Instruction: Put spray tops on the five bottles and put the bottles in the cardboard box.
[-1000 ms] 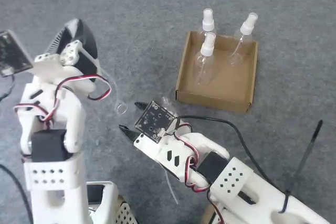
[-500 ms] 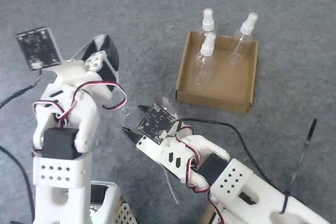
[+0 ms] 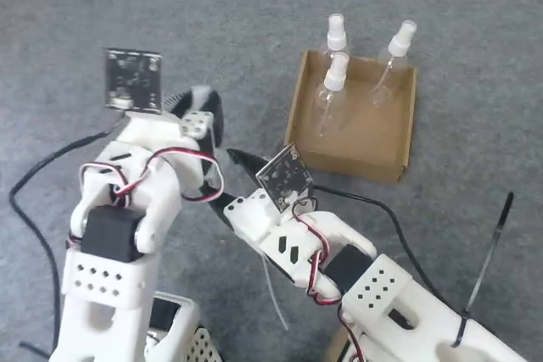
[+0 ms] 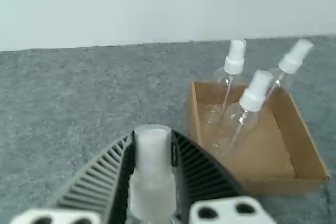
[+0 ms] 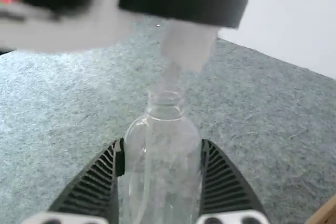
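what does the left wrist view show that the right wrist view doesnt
Only the left wrist view: three capped bottles in the cardboard box. Only the right wrist view: the open clear bottle held in the right gripper, with a thin tube going into its neck. Both: the spray top in the left gripper, the grey carpet and the pale wall.

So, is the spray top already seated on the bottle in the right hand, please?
No, the neck of the bottle is open in the right wrist view, and the spray top is above it.
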Controlling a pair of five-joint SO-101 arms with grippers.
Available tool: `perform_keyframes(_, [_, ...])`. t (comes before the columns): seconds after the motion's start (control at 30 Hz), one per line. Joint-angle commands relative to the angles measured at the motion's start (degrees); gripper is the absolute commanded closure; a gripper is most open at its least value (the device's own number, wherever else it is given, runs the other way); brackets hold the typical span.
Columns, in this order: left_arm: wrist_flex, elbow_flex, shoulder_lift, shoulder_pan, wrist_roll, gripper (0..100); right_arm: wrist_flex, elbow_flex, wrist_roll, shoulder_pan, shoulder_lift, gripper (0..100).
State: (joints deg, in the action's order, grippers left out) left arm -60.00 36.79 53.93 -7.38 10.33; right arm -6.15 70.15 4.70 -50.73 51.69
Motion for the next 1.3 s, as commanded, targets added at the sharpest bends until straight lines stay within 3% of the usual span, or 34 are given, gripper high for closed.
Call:
perform_keyframes(0.0, [-1.1, -0.7, 1.1, -1.1, -1.1, 99, 1.4, -0.9, 0.9, 1.6, 2.0, 99.2])
perform_keyframes(0.37, [-4.7, -0.8, 1.2, -1.1, -1.1, 98, 1.4, -0.8, 1.0, 1.7, 2.0, 99.2])
perform_keyframes(0.53, [-5.5, -0.3, 7.3, -1.1, -1.1, 98, 1.4, -0.8, 1.0, 1.7, 2.0, 99.2])
perform_keyframes(0.73, [-5.1, 2.3, 13.1, -1.1, -3.9, 85, 1.4, -0.7, 1.0, 1.7, 2.0, 99.2])
perform_keyframes(0.97, [-4.1, 2.2, 13.1, -1.0, -4.1, 84, 1.4, -0.3, 1.0, 1.7, 2.0, 99.2])
perform_keyframes(1.13, [-0.3, -2.5, 10.9, 6.0, -4.3, 84, 1.4, -0.3, 1.0, 1.7, 2.0, 99.2])
perform_keyframes(1.27, [-3.9, -8.5, 2.2, 7.9, -4.7, 89, 1.4, -0.3, 1.0, 1.7, 2.0, 99.2])
